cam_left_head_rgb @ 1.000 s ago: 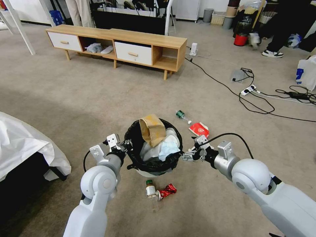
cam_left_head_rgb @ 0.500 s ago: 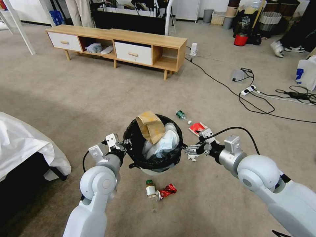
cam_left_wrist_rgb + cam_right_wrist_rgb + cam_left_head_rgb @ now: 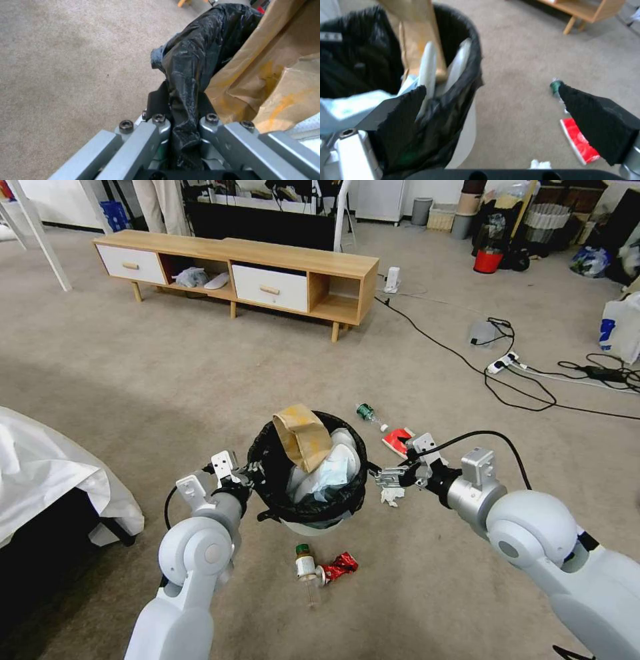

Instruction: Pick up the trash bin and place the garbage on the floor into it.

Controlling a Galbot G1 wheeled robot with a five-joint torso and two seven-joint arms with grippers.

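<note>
The bin [image 3: 308,473] sits just below the centre of the head view, lined with a black bag [image 3: 190,62] and stuffed with a brown paper bag [image 3: 301,435] and white tissues [image 3: 330,470]. The left gripper [image 3: 252,473] meets the bin's left rim; in the left wrist view its fingers [image 3: 160,125] are clamped on a fold of the black bag, with the paper bag filling the right side of that frame.

The right gripper [image 3: 387,478] is just right of the bin, spread wide. In the right wrist view its two black pads [image 3: 403,110] stand well apart, one against the bin's bagged rim, the other over the carpet.

A small white scrap [image 3: 391,496] lies on the carpet just under the right gripper. A red packet [image 3: 399,440] and a green-labelled bottle [image 3: 367,413] lie right of centre, above that gripper. Lower centre, below the bin, a second bottle [image 3: 307,573] lies touching a crushed red wrapper [image 3: 340,565].
</note>
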